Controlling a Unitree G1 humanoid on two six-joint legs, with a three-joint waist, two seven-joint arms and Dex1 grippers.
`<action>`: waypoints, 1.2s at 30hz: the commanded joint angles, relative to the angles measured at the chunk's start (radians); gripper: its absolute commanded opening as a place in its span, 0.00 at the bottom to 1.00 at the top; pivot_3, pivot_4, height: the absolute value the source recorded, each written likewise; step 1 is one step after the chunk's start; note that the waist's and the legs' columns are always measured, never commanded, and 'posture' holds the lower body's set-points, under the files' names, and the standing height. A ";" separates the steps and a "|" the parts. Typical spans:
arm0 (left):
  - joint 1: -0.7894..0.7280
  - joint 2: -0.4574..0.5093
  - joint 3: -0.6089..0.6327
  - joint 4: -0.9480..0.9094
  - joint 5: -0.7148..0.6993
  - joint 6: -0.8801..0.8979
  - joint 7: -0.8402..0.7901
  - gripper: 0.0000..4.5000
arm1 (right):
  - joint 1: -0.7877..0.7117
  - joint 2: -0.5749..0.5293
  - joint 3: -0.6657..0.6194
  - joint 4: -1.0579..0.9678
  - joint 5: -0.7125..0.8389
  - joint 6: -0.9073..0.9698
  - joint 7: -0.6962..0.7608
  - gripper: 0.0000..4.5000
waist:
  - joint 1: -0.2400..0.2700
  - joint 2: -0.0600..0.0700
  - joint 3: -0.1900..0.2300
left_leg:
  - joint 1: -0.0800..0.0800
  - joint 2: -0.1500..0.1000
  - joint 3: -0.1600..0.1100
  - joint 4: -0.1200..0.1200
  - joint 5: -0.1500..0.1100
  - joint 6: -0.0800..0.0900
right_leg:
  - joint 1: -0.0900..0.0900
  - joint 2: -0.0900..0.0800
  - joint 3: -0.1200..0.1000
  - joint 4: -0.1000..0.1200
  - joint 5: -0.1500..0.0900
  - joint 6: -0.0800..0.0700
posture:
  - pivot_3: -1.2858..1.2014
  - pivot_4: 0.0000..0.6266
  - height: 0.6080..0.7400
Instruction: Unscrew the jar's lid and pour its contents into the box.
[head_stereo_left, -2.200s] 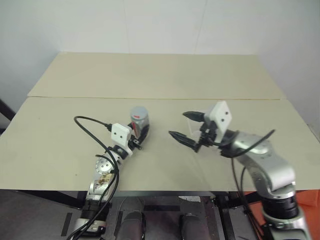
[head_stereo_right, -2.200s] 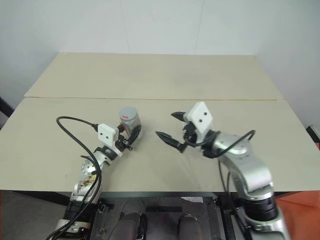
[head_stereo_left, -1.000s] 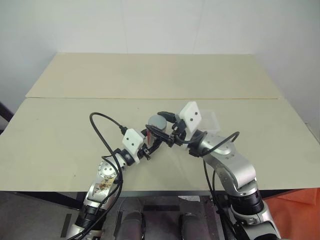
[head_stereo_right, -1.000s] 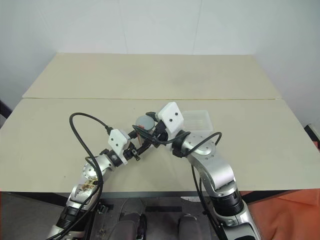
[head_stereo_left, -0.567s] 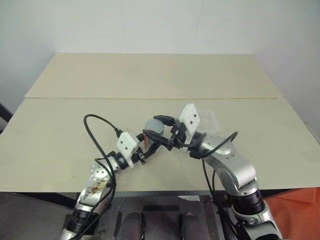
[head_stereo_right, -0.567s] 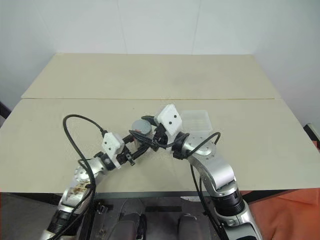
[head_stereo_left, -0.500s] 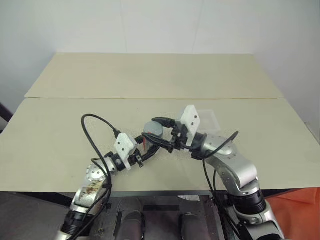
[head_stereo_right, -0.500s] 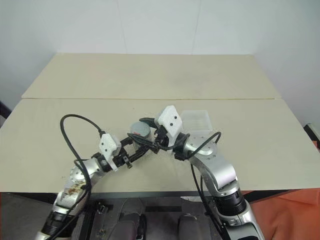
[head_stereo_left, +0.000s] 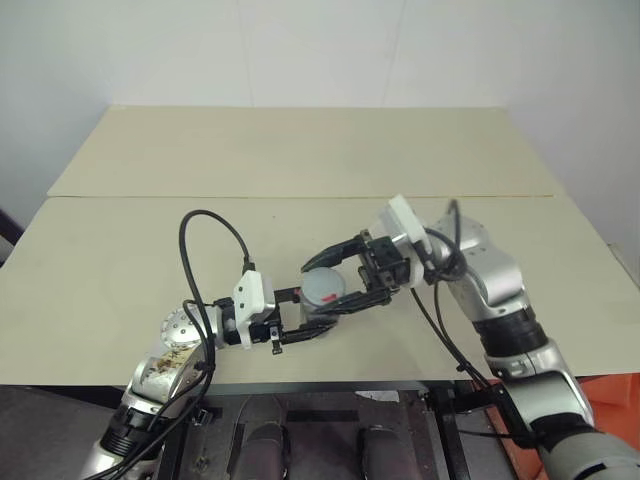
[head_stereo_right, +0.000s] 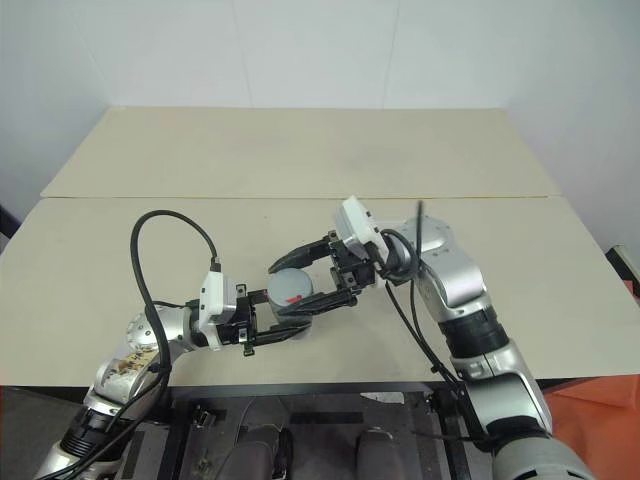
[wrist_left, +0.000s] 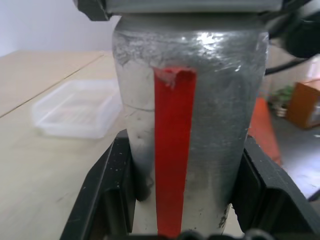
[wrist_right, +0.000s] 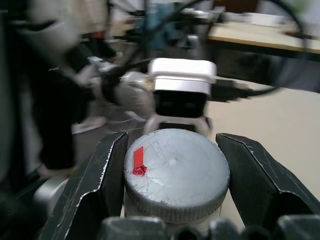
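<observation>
The jar (wrist_left: 210, 100), silvery with a red vertical stripe, stands upright between the fingers of my left gripper (head_stereo_left: 318, 314), which is shut on its body from the left. Its grey lid (wrist_right: 175, 170), marked with a small red patch, is also seen from above (head_stereo_left: 322, 287). My right gripper (head_stereo_left: 318, 285) reaches in level from the right, its two black fingers (wrist_right: 250, 180) pressed on opposite sides of the lid. The jar is held above the table near its front edge. The clear box (wrist_left: 75, 110) lies on the table beyond the jar; in the head views my right arm covers it.
The beige table (head_stereo_left: 300, 160) stretches far back, with a seam (head_stereo_left: 200, 197) across it. A black cable (head_stereo_left: 205, 240) loops up from my left arm. The table's front edge (head_stereo_left: 330, 383) runs just under both grippers.
Both arms have drawn the jar back toward the table's front edge. My right forearm swung out to the right and its wrist turned, so its fingers now clasp the lid from the side.
</observation>
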 joint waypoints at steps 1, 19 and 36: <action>-0.044 -0.036 -0.035 -0.042 -0.004 -0.031 -0.020 0.47 | -0.063 -0.031 0.125 0.083 0.049 -0.163 0.055 0.62 | 0.000 0.000 0.000 | 0.000 0.000 0.000 0.000 0.000 0.000 | 0.000 0.000 0.000 0.000 0.000 0.000 | 0.52 0.24 1.00; -0.043 -0.089 0.005 0.033 0.043 -0.062 0.002 0.47 | -0.028 -0.133 0.000 0.064 0.113 -0.262 0.042 0.99 | 0.006 0.000 0.001 | 0.000 0.000 0.000 0.000 0.000 0.000 | 0.000 -0.002 0.000 0.000 0.000 0.000 | 0.52 0.24 1.00; -0.128 -0.190 0.060 0.202 0.181 -0.129 0.284 0.47 | 0.301 -0.040 -0.185 -0.627 -0.081 0.199 -0.903 0.99 | 0.005 0.000 0.001 | -0.001 -0.001 0.000 0.000 0.000 0.000 | -0.001 -0.002 0.000 0.001 0.000 0.000 | 0.52 0.24 1.00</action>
